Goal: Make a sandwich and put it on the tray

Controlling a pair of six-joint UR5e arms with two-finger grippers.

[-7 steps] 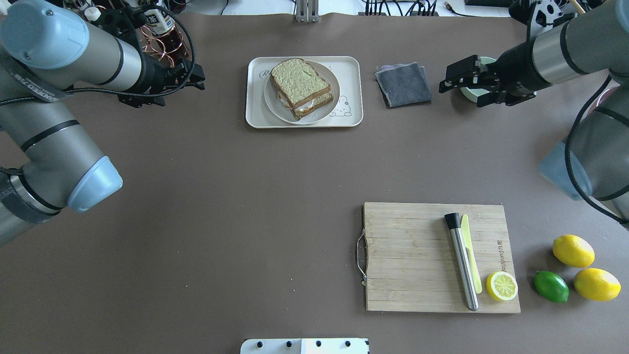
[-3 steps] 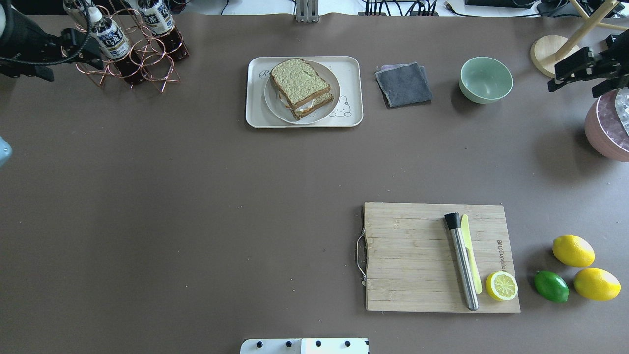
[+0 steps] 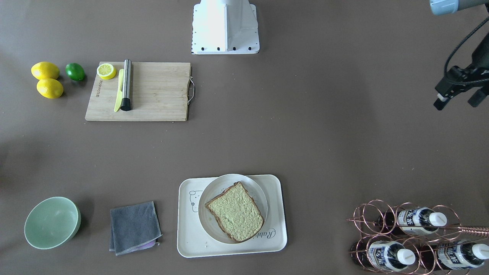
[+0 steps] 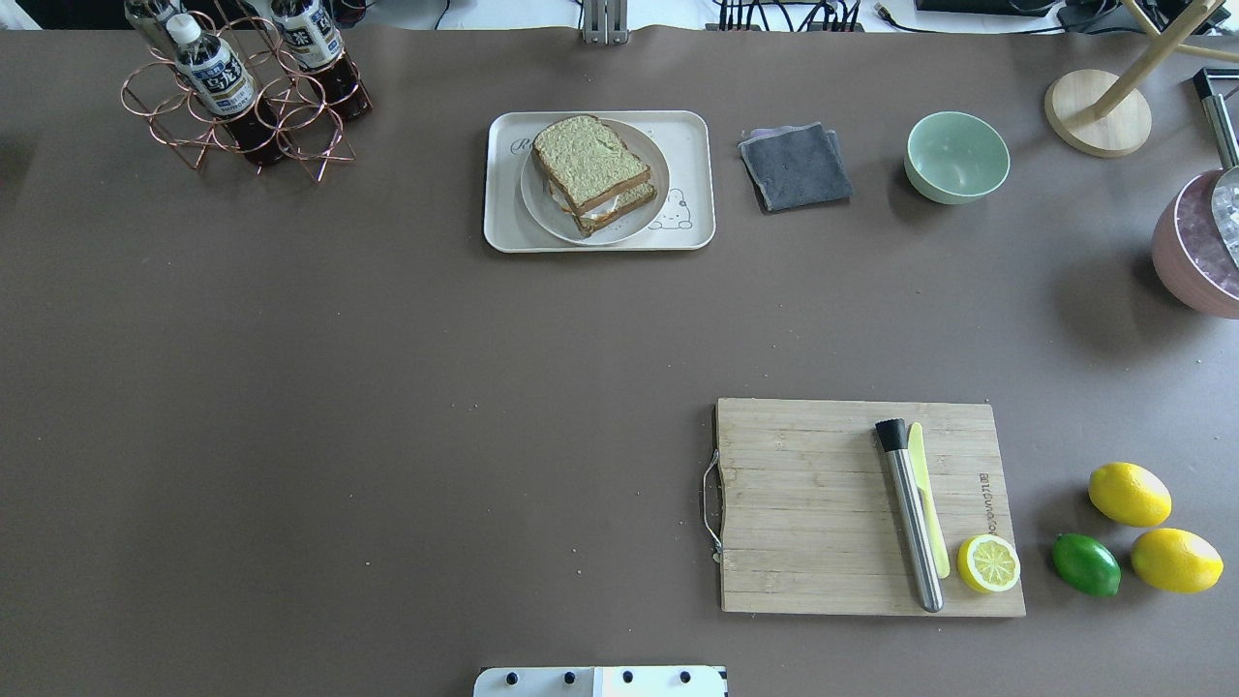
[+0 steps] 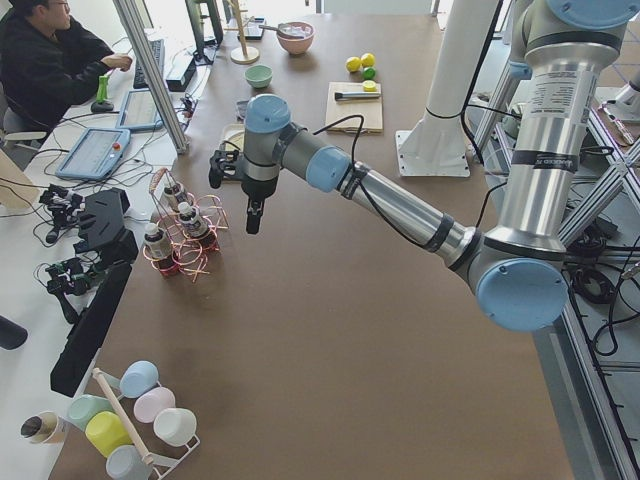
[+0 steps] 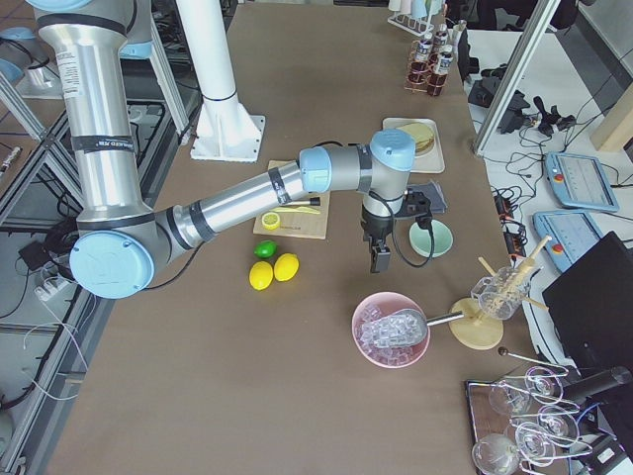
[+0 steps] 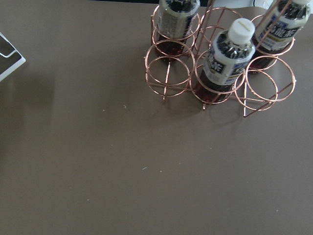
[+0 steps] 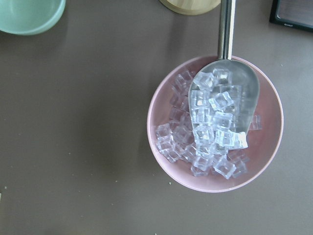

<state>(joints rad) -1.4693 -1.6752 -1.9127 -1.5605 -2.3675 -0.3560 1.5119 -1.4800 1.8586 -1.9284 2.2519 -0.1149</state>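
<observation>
The sandwich, two pale green-tan slices with brown crust and a bit of white egg between them, lies on a round white plate. The plate stands on the cream tray at the far middle of the table. Sandwich and tray also show in the front view. My left gripper is open and empty, far off near the bottle rack. My right gripper hangs above the table between the green bowl and the ice bowl. I cannot tell if it is open or shut.
A copper rack with bottles stands far left. A grey cloth, a green bowl and a pink bowl of ice with a scoop lie right of the tray. A cutting board with a muddler, a knife and half a lemon is near right, with lemons and a lime beside it.
Both arms have drawn back from the tray area, the left one leftward and the right one rightward, and have left the overhead view. The sandwich, plate and tray have not moved.
</observation>
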